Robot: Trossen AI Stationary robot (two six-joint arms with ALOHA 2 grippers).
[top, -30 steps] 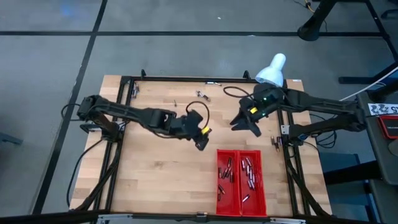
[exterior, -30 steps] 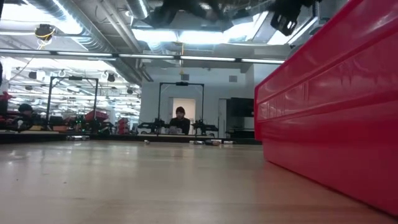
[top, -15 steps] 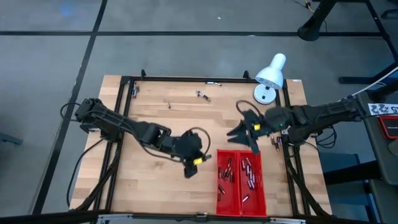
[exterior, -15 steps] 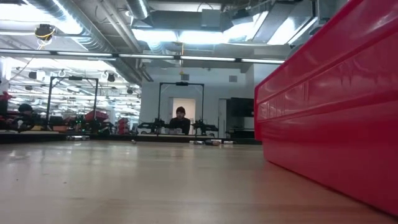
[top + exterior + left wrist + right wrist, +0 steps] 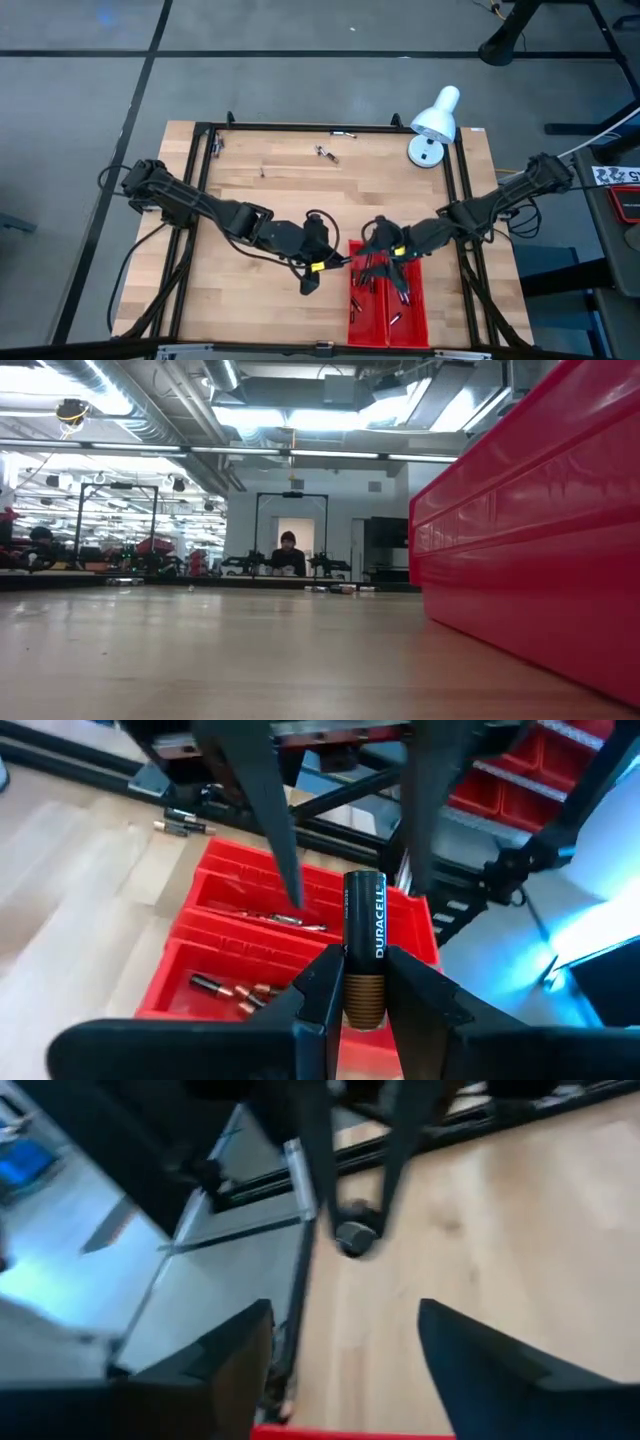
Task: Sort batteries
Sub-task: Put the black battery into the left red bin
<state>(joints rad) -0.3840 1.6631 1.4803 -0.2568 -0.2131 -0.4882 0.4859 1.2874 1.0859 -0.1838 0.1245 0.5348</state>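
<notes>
The left gripper (image 5: 362, 982) pinches one battery (image 5: 364, 945) between its two dark fingers (image 5: 322, 982), a black and copper cell held upright with its copper end down between the pads. Seen from above, this gripper (image 5: 322, 264) sits just beside the far left corner of a red tray (image 5: 412, 312), over bare wood. Directly ahead of the held cell hang the two thin dark fingers of the other arm, spread apart, one on each side of it. That right gripper (image 5: 377, 250) hovers over the tray's far end, jaws wide and empty; in its own wrist view the fingers (image 5: 235, 1355) stand well apart, looking toward the left gripper and the cell it holds (image 5: 352, 1237). Beyond the left gripper the tray (image 5: 225, 885) shows two compartments, each holding loose batteries (image 5: 268, 919). From above, more of these batteries (image 5: 398, 275) lie scattered in both compartments. Farther off, a few stray cells (image 5: 325, 153) rest near the far edge of the wooden table (image 5: 250, 310), and a white lamp (image 5: 436, 118) stands at its far right corner
</notes>
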